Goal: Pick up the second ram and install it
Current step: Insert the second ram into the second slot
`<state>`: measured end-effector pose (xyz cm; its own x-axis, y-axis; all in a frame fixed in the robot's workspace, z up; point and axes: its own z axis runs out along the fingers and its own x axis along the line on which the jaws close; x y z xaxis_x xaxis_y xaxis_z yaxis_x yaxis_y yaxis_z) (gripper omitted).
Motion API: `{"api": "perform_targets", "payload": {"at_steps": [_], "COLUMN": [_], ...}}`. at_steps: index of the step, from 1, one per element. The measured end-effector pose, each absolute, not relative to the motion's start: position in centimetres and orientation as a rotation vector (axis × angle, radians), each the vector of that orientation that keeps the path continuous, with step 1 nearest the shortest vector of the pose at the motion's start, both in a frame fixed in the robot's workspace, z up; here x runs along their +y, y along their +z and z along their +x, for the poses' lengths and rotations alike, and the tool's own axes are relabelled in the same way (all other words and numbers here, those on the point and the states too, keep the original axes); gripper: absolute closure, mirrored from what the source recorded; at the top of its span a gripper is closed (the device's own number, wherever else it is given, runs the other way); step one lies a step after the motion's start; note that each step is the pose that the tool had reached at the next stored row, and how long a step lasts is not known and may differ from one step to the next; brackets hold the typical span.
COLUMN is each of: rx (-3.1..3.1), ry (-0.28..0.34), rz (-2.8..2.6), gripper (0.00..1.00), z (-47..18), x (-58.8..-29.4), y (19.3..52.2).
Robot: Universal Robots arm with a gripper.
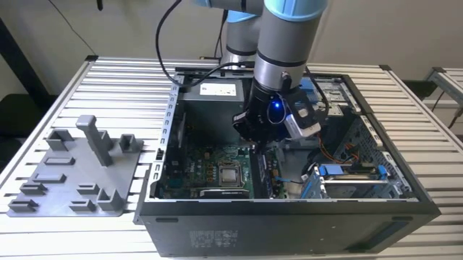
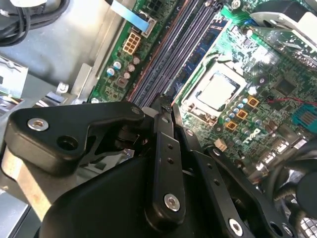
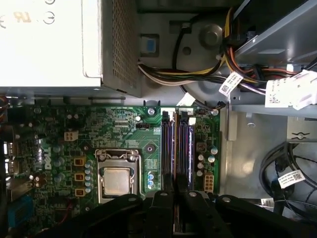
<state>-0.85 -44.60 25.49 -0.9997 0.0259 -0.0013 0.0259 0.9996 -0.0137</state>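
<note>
You had the arm reaching down into the open computer case [image 1: 289,222], which sat at the middle of the slatted worktop [image 1: 123,81]. The grey holder tray [image 1: 72,173] lay at the case's 9 o'clock in the exterior view, well apart from the tool [image 1: 255,138].

The tool hung low over the green motherboard [image 1: 210,168], at 1 o'clock from the processor socket [image 1: 230,174] and at 4 o'clock from the power supply [image 1: 217,88]. In both wrist views the tool [image 2: 170,105] [image 3: 174,186] was clenched. Its black fingers [image 2: 163,148] were drawn together to a thin slit, and their tips were right over the near end of the memory slots [image 3: 176,148]. You could not tell whether a stick was nipped in that slit.

In the second wrist view a dark blue-green ram stick [image 2: 200,52] stood seated in the slot bank on the side next to the processor socket [image 2: 216,90]. Whether this was the second ram could not be told.
</note>
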Motion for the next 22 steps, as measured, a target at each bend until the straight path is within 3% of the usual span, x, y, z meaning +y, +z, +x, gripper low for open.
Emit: {"api": "perform_targets", "payload": {"at_steps": [22], "rx": [3.140], "ry": [-0.021], "rz": [0.079], "gripper": [0.86], "z": [-1.3], "x": [-45.8], "y": [23.1]}}
